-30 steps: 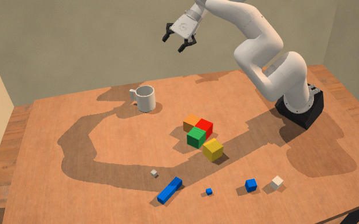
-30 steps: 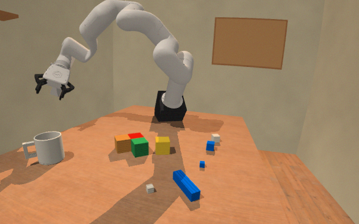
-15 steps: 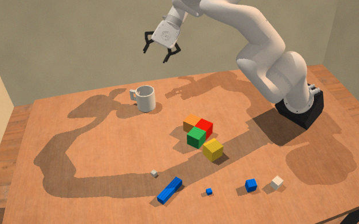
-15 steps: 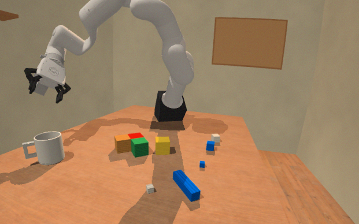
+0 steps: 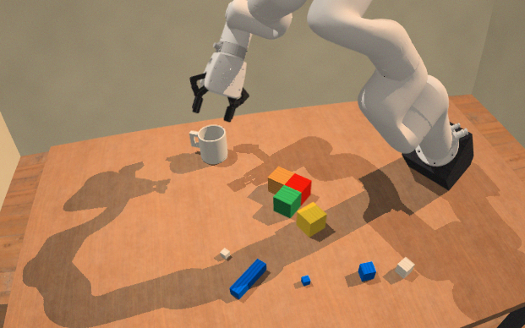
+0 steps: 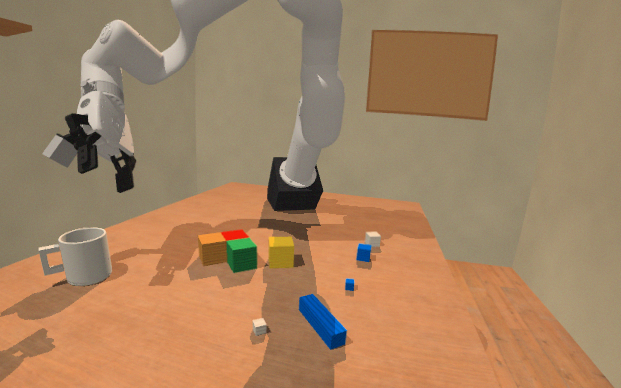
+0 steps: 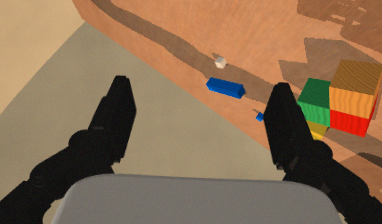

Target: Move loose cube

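Note:
The loose yellow cube (image 5: 311, 220) (image 6: 281, 252) (image 7: 318, 130) stands on the table, apart from the green cube (image 5: 287, 201) (image 6: 242, 255) (image 7: 314, 104). The orange cube (image 5: 280, 179) (image 6: 212, 248) (image 7: 355, 90) and the green cube each stand against the red cube (image 5: 299, 186) (image 6: 235, 235) (image 7: 349, 123), forming an L. The open corner lies between orange and green, opposite red, on the side facing the exterior camera. My gripper (image 5: 212, 116) (image 6: 106, 181) (image 7: 200, 96) is open and empty, tilted, high above the table near the mug and away from the cubes.
A white mug (image 5: 213, 145) (image 6: 86, 257) stands below my gripper. A blue bar (image 5: 248, 279) (image 6: 322, 321) (image 7: 225, 88), a small white cube (image 5: 225, 254) (image 6: 259, 326) (image 7: 220, 62), two smaller blue cubes and another white cube (image 5: 405, 267) (image 6: 373, 239) lie around the yellow cube's side.

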Motion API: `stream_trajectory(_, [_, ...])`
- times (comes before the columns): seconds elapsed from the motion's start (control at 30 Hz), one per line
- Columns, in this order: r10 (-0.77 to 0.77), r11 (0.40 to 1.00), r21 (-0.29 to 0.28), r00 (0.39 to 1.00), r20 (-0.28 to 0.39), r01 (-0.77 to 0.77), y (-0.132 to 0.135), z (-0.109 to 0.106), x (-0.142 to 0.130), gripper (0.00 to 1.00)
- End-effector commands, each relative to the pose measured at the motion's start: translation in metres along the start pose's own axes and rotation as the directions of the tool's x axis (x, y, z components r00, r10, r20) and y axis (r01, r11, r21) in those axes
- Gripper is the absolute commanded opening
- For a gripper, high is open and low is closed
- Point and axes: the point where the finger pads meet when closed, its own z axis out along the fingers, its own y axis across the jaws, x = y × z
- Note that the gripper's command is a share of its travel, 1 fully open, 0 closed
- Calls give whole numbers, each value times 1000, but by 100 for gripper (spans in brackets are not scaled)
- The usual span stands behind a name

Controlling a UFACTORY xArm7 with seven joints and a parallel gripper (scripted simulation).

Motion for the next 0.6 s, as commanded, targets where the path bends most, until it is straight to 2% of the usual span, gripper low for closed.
stream_trajectory(0.0, [-189, 979, -75, 982, 4, 189, -12, 35, -52, 100])
stream_trajectory(0.03, [-189, 979, -75, 982, 4, 189, -12, 35, -52, 100])
stream_trajectory(0.07, [-280, 953, -115, 959, 28, 282, -9, 49, -72, 100])
stream_trajectory(0.13, [-280, 953, -115, 959, 28, 282, -10, 52, -78, 100])
stream_trajectory(0.17, [-369, 915, -153, 928, 56, 373, -6, 67, -101, 100])
stream_trajectory(0.23, [-369, 915, -153, 928, 56, 373, -6, 68, -102, 100])
stream_trajectory(0.27, [-454, 867, -187, 887, 88, 462, 1, 81, -126, 100])
stream_trajectory(0.33, [-454, 867, -187, 887, 88, 462, 1, 81, -126, 100])
stream_trajectory(0.37, [-532, 809, -218, 838, 123, 546, 10, 93, -148, 100])
stream_trajectory(0.43, [-532, 809, -218, 838, 123, 546, 10, 93, -148, 100])
stream_trajectory(0.47, [-603, 743, -245, 782, 161, 623, 21, 103, -169, 100])
stream_trajectory(0.53, [-603, 743, -245, 782, 161, 623, 21, 103, -169, 100])
stream_trajectory(0.57, [-665, 669, -267, 719, 200, 693, 34, 111, -187, 100])
